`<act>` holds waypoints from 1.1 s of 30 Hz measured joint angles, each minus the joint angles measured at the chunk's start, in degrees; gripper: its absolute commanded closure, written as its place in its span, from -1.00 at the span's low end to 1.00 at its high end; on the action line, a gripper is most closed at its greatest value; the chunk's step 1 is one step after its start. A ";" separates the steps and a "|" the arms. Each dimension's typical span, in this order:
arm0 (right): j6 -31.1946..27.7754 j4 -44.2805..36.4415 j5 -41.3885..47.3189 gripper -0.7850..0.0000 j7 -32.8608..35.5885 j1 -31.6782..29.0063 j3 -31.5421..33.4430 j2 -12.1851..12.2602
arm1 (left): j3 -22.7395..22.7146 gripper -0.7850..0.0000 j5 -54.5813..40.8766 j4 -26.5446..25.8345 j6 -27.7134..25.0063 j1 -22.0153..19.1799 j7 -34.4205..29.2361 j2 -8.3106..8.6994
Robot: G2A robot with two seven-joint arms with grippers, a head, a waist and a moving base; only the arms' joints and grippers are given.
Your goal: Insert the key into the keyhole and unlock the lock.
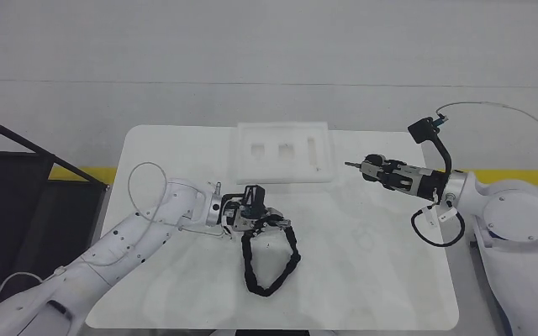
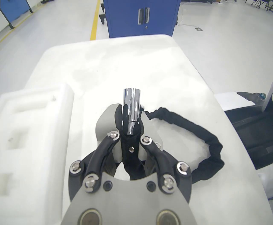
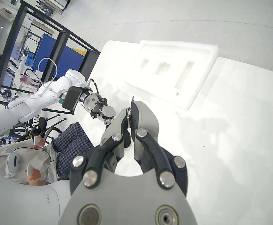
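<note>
As we look down from above, our left gripper (image 1: pixel 273 222) holds up the chain lock (image 1: pixel 247 260) above mid-table, and our right gripper (image 1: pixel 366 166) hangs beside the foam tray (image 1: pixel 282 172). From the left wrist, its jaws clamp the lock's chrome cylinder (image 2: pixel 131 106). From the right wrist, the jaws pinch the key (image 3: pixel 128 116) above the table (image 3: pixel 224 119).

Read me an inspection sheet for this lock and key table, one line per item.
Surface: white table.
Job's things: chain lock held up, cylinder end gripped; key held above the table, apart from the lock.
Clutter: foam tray at the far edge.
Hands: left hand shut on the lock; right hand shut on the key.
Cables: white loop on left arm; black loop on right arm.
Surroundings: blue cabinet, yellow floor line.
</note>
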 measured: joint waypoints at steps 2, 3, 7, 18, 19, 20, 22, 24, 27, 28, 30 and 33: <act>-0.14 -1.02 0.72 1.00 0.70 -0.32 0.14 0.13 | -1.25 1.00 -0.64 -1.61 -0.53 0.32 0.60 0.26; -0.16 -1.54 1.19 1.00 1.60 -0.32 0.33 0.23 | -1.77 1.00 -0.95 -2.25 -0.78 0.45 0.88 0.35; 1.10 -3.30 3.69 1.00 5.13 -0.14 1.58 0.65 | -3.83 1.00 -2.05 -4.84 -1.70 0.86 2.03 0.62; 6.53 -9.62 9.80 1.00 10.55 -1.72 5.98 1.75 | -8.31 1.00 -4.94 -10.93 -1.88 1.42 4.43 0.43; 6.89 -10.05 10.26 1.00 10.63 -1.86 6.41 1.83 | -8.52 1.00 -5.16 -11.34 -1.71 1.55 4.43 0.36; 7.34 -10.60 10.86 1.00 10.69 -2.07 6.97 1.93 | -8.73 1.00 -5.49 -11.81 -1.43 1.75 4.37 0.26; 7.92 -11.30 11.75 1.00 10.70 -2.39 7.80 2.07 | -8.95 1.00 -5.92 -12.44 -1.06 1.96 4.18 0.08; 8.39 -11.77 12.49 1.00 10.41 -2.78 8.65 2.21 | -9.09 1.00 -5.98 -12.96 -0.63 1.99 3.81 -0.19; 9.16 -11.94 12.54 1.00 9.16 -3.42 9.54 2.39 | -9.05 1.00 -5.47 -13.06 0.60 1.76 3.57 -0.73; 9.46 -11.93 12.48 1.00 8.61 -3.63 9.69 2.43 | -8.97 1.00 -5.11 -13.06 1.17 1.64 3.68 -0.93; 9.84 -11.89 12.47 1.00 7.92 -3.86 9.79 2.45 | -8.67 1.00 -3.89 -13.12 2.56 1.37 4.36 -1.44; 9.84 -11.88 12.49 1.00 7.97 -3.85 9.78 2.45 | -8.08 1.00 -1.45 -13.04 4.08 0.75 6.40 -2.21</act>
